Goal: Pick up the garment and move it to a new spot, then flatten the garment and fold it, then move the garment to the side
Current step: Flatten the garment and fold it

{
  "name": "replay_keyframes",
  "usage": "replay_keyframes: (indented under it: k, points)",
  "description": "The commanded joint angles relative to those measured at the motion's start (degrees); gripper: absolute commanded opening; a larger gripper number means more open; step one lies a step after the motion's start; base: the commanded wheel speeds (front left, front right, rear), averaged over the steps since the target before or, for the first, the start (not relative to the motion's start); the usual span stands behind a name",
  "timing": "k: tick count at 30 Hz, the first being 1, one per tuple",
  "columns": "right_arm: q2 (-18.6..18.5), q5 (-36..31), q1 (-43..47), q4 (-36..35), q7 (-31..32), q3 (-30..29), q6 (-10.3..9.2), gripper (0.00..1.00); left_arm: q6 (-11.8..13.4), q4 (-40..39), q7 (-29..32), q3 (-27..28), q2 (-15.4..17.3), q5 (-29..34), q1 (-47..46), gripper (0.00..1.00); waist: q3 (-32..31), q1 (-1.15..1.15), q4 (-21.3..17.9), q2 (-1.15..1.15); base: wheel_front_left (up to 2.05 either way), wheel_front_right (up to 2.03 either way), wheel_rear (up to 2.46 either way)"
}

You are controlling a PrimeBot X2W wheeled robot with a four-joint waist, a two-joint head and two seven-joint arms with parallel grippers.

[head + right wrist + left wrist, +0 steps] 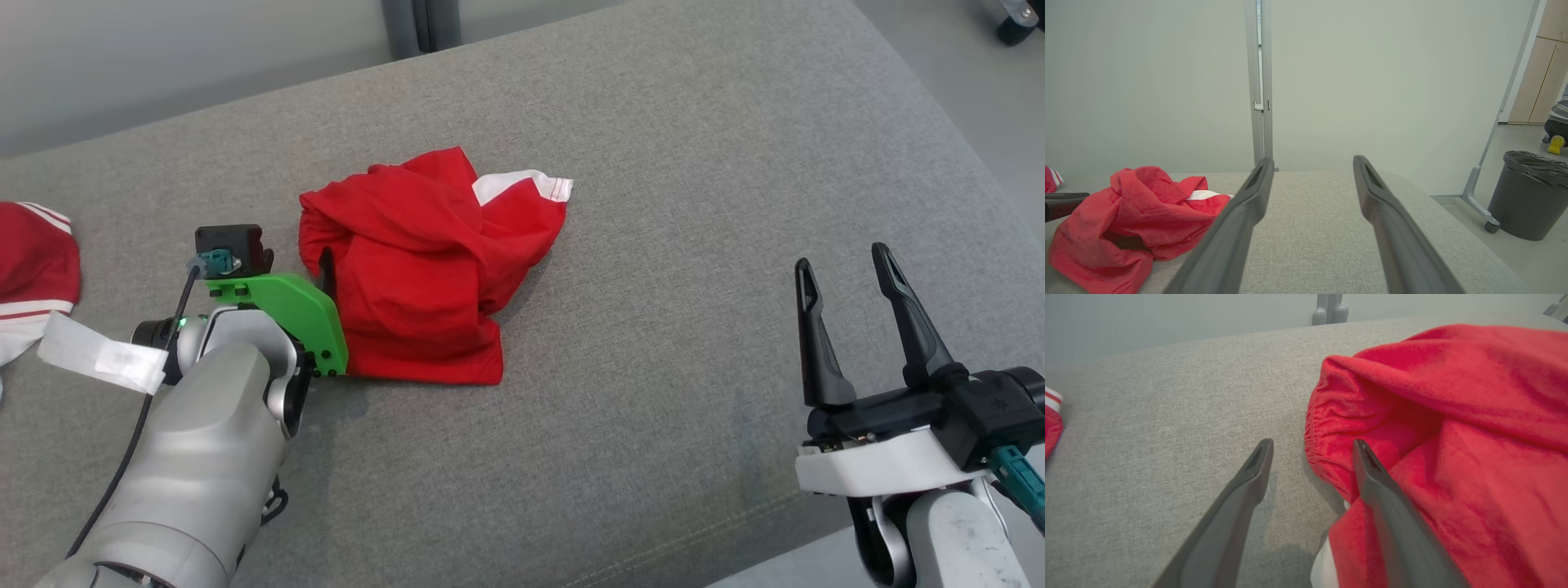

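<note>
Second garment (37,261) half off-frame

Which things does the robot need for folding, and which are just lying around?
For the job:
- crumpled red garment
- open left gripper at its edge
- open right gripper
- grey cushion underneath

Just lying about:
- second red-and-white cloth at the left edge
- dark bin on the floor

Red garment (416,278) here, soft matt cloth, crinkly at its gathered hem. Under it the grey cushion (653,367), coarse woven fabric. My fingers (1249,486): dark matt plastic. My left forearm (204,433), smooth glossy silver shell.
</note>
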Motion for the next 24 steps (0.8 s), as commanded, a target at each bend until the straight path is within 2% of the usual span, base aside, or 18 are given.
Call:
replay_keyframes:
  k: [1,11,14,20,24]
  points:
    - [-0.2,-0.1,-0.6,-0.2,-0.2,0.4,0.01,1.0,-1.1,0.6,0.9,0.5,0.3,-1.2,-1.0,1.0,1.6,0.0,-1.6,0.0,0.0,0.0,0.0]
    - [-0.2,-0.1,-1.1,0.0,-0.2,1.3,0.01,1.0,-3.7,2.0,4.6,1.0,0.4,-2.8,-1.2,1.0,2.7,0.0,-3.1,0.0,0.0,0.0,0.0]
    - [-0.2,-0.1,-1.2,-0.1,-0.2,1.2,0.01,1.0,-4.1,2.2,4.2,1.1,0.3,-3.0,-1.5,0.0,2.8,0.0,-3.2,0.0,0.0,0.0,0.0]
    - [-0.2,0.1,-0.9,0.1,-0.2,0.3,0.01,1.0,-3.9,2.1,-0.4,1.3,-0.5,-2.7,-2.7,0.0,2.2,0.0,-2.0,0.0,0.0,0.0,0.0]
    - [-0.2,0.3,-0.7,0.1,-0.2,0.3,0.01,1.0,-2.6,1.4,-2.7,1.3,-1.2,-1.9,-3.5,0.0,1.3,0.0,-0.7,0.0,0.0,0.0,0.0]
